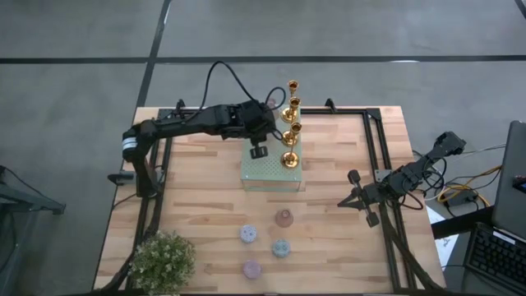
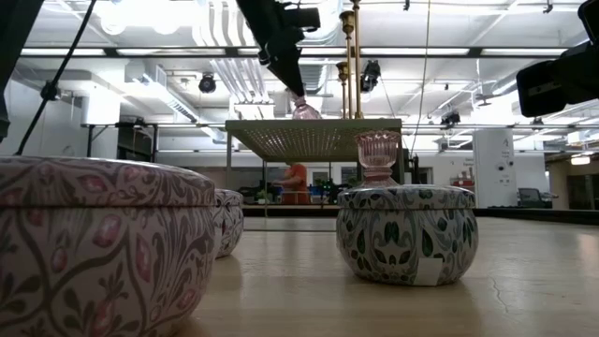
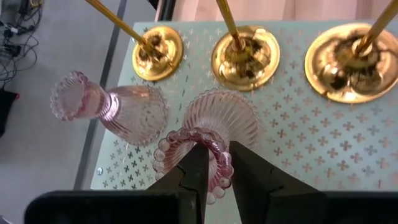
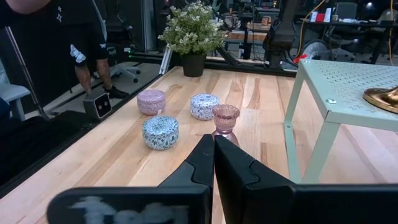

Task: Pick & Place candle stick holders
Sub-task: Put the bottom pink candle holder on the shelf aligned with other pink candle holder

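My left gripper is shut on a pink ribbed glass candle holder over the pale green perforated block. A second pink glass holder stands on the block beside it. Several gold holders stand in a row along the block; three of their round bases show in the left wrist view. Three squat pastel holders sit on the table nearer the front, and a third pink glass holder stands beside them. My right gripper is shut and empty at the table's right side. My left gripper holds the pink glass holder by the beaded rim of its cup. The rim's wall is pinched between the two fingers, one finger inside the cup and one outside. The fingers come from above, pointing down. The holder stands upright, its ribbed base at the block's top.
A leafy potted plant stands at the near left corner. Black frame rails run along the table's sides. A person stands beyond the table's edge. There is bare wood between the block and the right arm.
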